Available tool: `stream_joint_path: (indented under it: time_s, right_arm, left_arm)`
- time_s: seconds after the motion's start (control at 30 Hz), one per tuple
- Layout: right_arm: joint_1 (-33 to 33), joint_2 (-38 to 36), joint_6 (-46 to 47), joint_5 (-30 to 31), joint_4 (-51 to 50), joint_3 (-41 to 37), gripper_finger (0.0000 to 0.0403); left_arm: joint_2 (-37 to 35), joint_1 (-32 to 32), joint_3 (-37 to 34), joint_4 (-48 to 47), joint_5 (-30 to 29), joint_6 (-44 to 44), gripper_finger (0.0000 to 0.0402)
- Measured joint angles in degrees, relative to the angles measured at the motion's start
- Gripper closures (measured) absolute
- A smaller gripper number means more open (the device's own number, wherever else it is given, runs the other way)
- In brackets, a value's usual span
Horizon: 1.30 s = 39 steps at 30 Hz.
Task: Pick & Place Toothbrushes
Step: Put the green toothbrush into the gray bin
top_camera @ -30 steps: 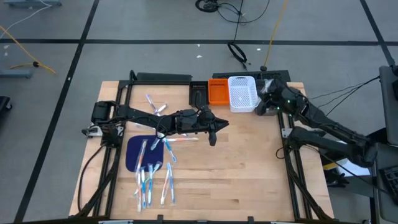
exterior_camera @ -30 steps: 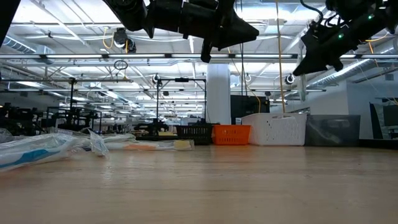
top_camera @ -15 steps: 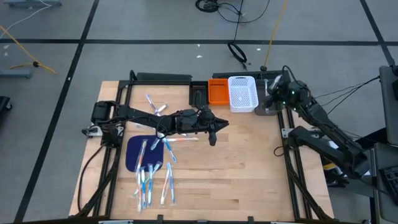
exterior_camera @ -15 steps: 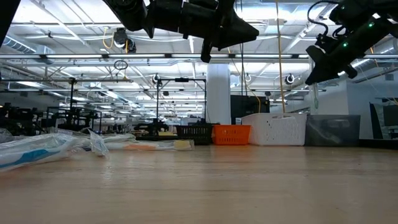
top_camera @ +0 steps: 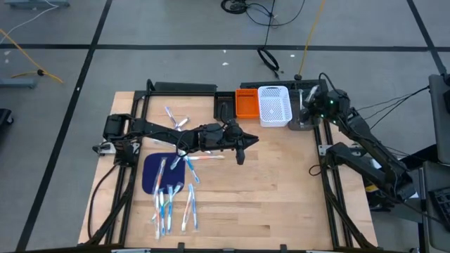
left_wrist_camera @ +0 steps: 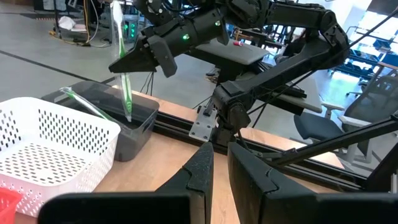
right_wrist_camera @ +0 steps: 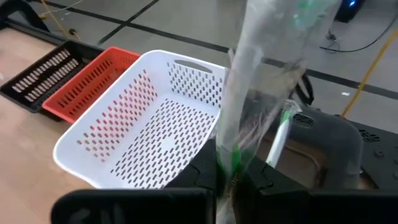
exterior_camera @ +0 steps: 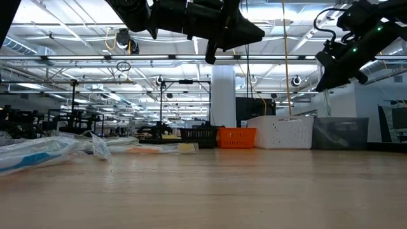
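My right gripper [top_camera: 307, 112] is at the table's far right, above a dark grey bin [left_wrist_camera: 127, 124], shut on a toothbrush in a clear wrapper with green parts [left_wrist_camera: 124, 74]. Another toothbrush [left_wrist_camera: 84, 102] leans inside that bin against its wall. Several toothbrushes [top_camera: 170, 193] lie on and around the dark blue mat [top_camera: 151, 172] at the near left, a few more [top_camera: 176, 116] lie farther back, and one [top_camera: 205, 157] lies beside my left arm. My left gripper [top_camera: 242, 146] hangs slightly open and empty above the table's middle. My right gripper pinches the wrapped toothbrush near its middle [left_wrist_camera: 126, 70] between its two fingers [right_wrist_camera: 211, 163], which lie across it. The toothbrush stands upright, one end above the fingers. Its lower end [left_wrist_camera: 129, 117] hangs at the grey bin's opening, clear of the table.
A white basket [top_camera: 274, 105], an orange bin [top_camera: 246, 105] and a black bin [top_camera: 225, 107] stand in a row at the far edge, left of the grey bin. Bare wood lies in the table's middle and near right.
My right gripper has carried the toothbrush from beside the white basket's right side toward the table's right edge, to above the grey bin. The toothbrush stays upright in the hold.
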Motion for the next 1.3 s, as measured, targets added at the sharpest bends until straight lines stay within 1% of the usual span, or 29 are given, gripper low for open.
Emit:
stream_joint_path:
  time_s: [0.17,0.33,0.63,0.93,1.03,1.17,1.3]
  right_arm:
    - [1.3,1.0,-0.1,2.0,-0.1,0.0,0.0394]
    - [1.4,3.9,-0.1,2.1,-2.9,0.0,0.0394]
    - [1.4,8.1,-0.1,2.3,-1.1,-0.1,0.0394]
    - [2.7,10.7,0.3,5.0,-0.6,-0.1,0.0394]
    - [2.9,11.9,1.1,5.0,-0.5,-0.1,0.0393]
    - [2.9,13.5,1.1,5.1,0.0,-0.1,0.038]
    - [2.9,14.7,1.0,5.1,0.3,-0.1,0.0355]
  left_arm:
    - [0.0,0.0,0.0,0.0,0.0,0.0,0.0355]
    - [0.0,0.0,0.0,0.0,0.0,0.0,0.0355]
    - [0.0,0.0,0.0,0.0,0.0,0.0,0.0355]
    - [0.0,0.0,0.0,0.0,0.0,0.0,0.0355]
    - [0.0,0.0,0.0,0.0,0.0,0.0,0.0355]
    - [0.0,0.0,0.0,0.0,0.0,0.0,0.0355]
    - [0.0,0.0,0.0,0.0,0.0,0.0,0.0355]
